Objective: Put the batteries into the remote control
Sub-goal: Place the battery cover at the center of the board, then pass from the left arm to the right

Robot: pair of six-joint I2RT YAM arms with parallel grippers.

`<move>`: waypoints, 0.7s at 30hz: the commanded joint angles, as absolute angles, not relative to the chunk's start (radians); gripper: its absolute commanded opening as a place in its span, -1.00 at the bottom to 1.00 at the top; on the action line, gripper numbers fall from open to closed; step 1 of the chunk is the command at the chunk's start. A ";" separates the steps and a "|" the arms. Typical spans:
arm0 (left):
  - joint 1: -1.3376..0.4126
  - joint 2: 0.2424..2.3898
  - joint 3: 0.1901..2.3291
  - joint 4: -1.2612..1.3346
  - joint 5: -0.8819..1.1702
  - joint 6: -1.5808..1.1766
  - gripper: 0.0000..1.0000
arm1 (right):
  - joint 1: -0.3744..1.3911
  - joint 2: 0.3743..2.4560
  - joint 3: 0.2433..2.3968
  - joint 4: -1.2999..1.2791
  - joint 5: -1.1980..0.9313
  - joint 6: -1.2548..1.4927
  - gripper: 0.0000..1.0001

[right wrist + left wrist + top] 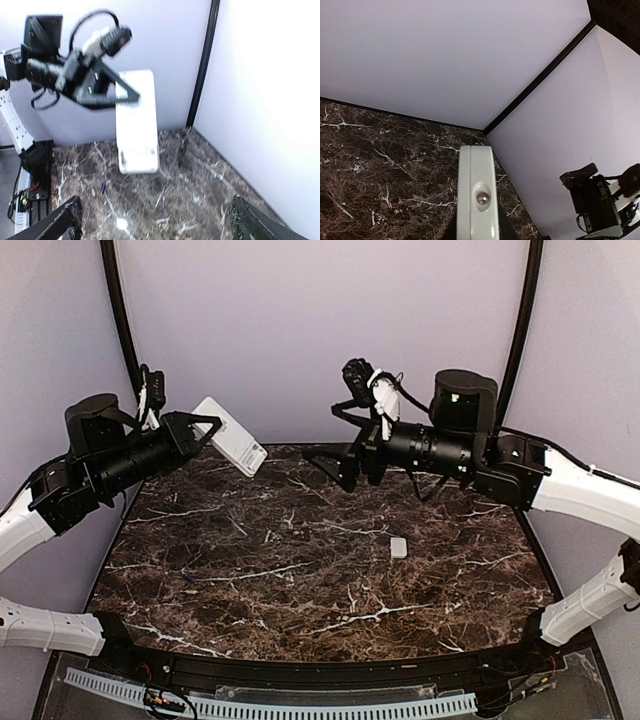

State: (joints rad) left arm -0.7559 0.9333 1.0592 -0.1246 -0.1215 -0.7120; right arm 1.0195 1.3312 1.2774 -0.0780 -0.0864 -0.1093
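Glossy dark brown marble-pattern table [300, 570] with white veins, seen whole only in the top view. Right gripper [155, 215] is black, its jaws spread wide with nothing between. Its wrist view shows the left gripper [210, 432] clamped on the remote control [232, 437], held in the air ahead of the right fingers. The remote is flat white rectangular plastic. The left wrist view shows only its end face with a small clear bulb [481, 198]. Label [256, 452] sits at the end away from the left jaws, print unreadable. Small white rounded piece [399, 547] lies on the table, well apart from both grippers. Tiny blue speck [102, 188] on the table under the remote.
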 commanded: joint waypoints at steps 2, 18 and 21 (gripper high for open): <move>-0.764 0.978 1.081 -0.072 -0.005 -0.693 -1.00 | 1.121 1.510 1.455 0.101 0.008 -0.239 0.97; -0.785 0.991 1.057 -0.029 0.055 -0.695 -1.00 | 1.203 1.832 1.793 -0.159 0.310 -0.261 0.54; -0.785 0.996 1.058 -0.029 0.058 -0.696 -1.00 | 1.204 1.834 1.793 -0.152 0.328 -0.255 0.19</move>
